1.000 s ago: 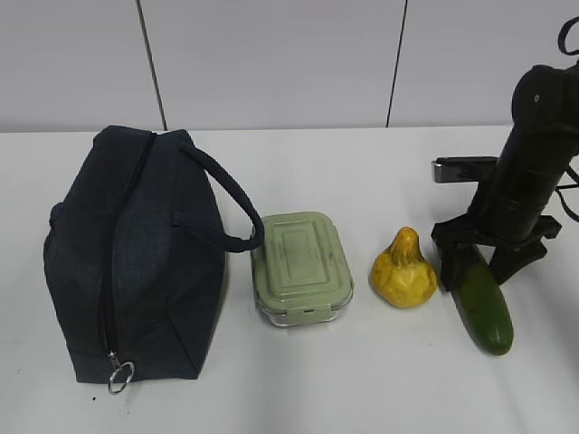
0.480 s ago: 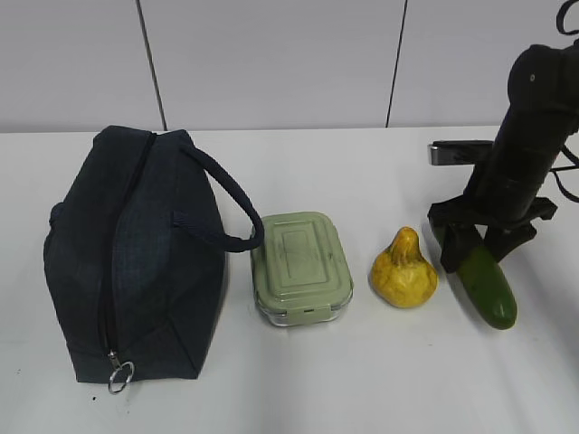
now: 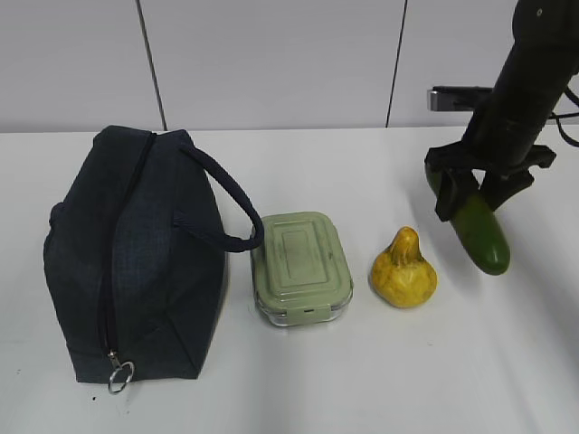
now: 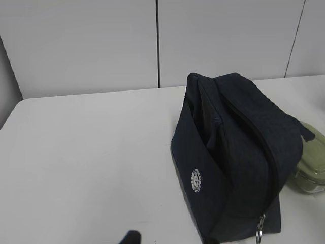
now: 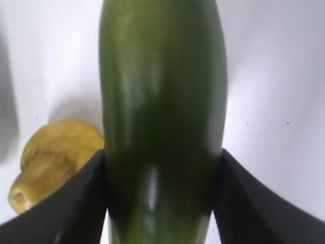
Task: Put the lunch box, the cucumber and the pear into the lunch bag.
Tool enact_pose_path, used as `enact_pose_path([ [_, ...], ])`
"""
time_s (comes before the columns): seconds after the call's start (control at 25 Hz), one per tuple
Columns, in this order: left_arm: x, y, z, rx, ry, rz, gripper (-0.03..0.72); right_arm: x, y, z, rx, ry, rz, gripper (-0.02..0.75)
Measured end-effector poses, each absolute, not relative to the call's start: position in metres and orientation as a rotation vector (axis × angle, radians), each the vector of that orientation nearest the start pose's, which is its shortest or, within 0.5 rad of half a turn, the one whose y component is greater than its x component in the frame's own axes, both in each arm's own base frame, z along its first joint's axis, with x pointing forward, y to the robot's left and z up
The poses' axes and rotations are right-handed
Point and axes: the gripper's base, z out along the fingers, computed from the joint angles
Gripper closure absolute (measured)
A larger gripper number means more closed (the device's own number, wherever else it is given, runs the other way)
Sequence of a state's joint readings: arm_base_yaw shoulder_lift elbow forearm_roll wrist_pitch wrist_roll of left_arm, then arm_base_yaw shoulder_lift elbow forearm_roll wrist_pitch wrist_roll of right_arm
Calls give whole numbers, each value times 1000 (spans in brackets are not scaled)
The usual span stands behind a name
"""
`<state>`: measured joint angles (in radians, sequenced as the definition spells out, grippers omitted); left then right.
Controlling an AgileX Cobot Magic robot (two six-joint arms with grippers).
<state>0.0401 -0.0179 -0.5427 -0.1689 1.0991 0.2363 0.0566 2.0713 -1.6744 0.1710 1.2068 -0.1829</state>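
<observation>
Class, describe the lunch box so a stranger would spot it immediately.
Start at the big dark navy fabric lunch bag on the white table's left. Right beside it, under its looped handle, sits the small rectangular clear lunch box. Its pale sage-green clip lid distinguishes it from the blotchy yellow pear alongside.

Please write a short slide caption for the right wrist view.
Right gripper clamps the dark green cucumber above the white table, with the yellow pear beside it.

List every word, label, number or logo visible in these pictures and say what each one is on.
Round white emblem on the side of the lunch bag: a circular logo, too small and blurred to read any lettering.
Lunch box lid: raised moulded lines only, no readable text.
Cucumber, pear, right tool, table and wall: no text visible.
So nothing can be quoted.
</observation>
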Motion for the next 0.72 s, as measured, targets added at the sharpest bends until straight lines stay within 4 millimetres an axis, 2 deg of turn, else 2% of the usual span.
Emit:
enact_pose_path([
  [0.2,-15,-14,287,215,2000,-25,450,428,41,227,-249,2984,276,311],
  [0.4,-15,-14,287,215,2000,-25,450,426,44,241,-235,2948,317,312],
  [0.72,-15,-14,287,215,2000,-25,450,405,61,301,-235,2777,552,312],
])
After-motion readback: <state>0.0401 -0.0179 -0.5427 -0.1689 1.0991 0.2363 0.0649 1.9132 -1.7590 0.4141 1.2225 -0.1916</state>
